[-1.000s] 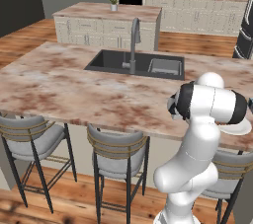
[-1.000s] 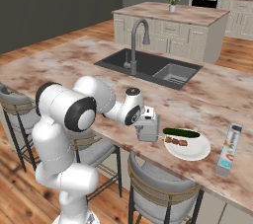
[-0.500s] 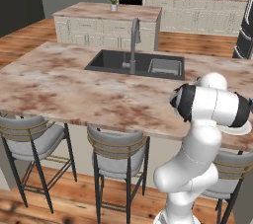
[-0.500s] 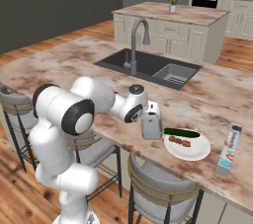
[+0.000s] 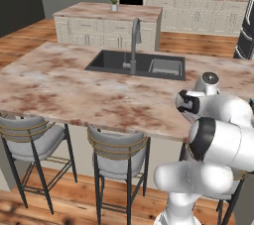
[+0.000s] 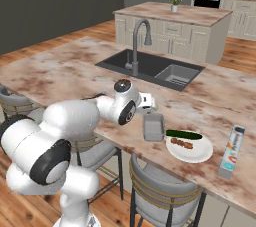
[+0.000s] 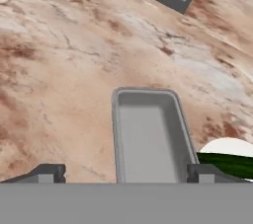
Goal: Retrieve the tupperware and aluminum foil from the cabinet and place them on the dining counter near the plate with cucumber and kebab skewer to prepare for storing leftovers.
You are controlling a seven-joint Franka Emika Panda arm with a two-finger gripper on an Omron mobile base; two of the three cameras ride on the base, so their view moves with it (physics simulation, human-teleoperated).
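The grey rectangular plastic tupperware tray (image 6: 153, 126) lies open side up on the pink-brown marbled worktop (image 6: 75, 73), close to its near edge and just beside the small round white plate (image 6: 190, 149). That plate carries a dark green cucumber (image 6: 184, 134) along its far rim and a brown kebab skewer (image 6: 181, 143) in front of it. In the hand view the tray (image 7: 148, 137) sits between the two dark fingertips (image 7: 48, 173), which stand wide apart on either side of it; they do not touch its walls. The gripper (image 6: 148, 102) is spread, raised well above the worktop. The long slim pale grey-blue aluminum foil carton (image 6: 232, 150) lies near the worktop's near right edge, on the other side of the plate from the tray. The dark inset sink (image 6: 152, 67) with its tall curved steel faucet (image 6: 137, 45) sits toward the worktop's far edge.
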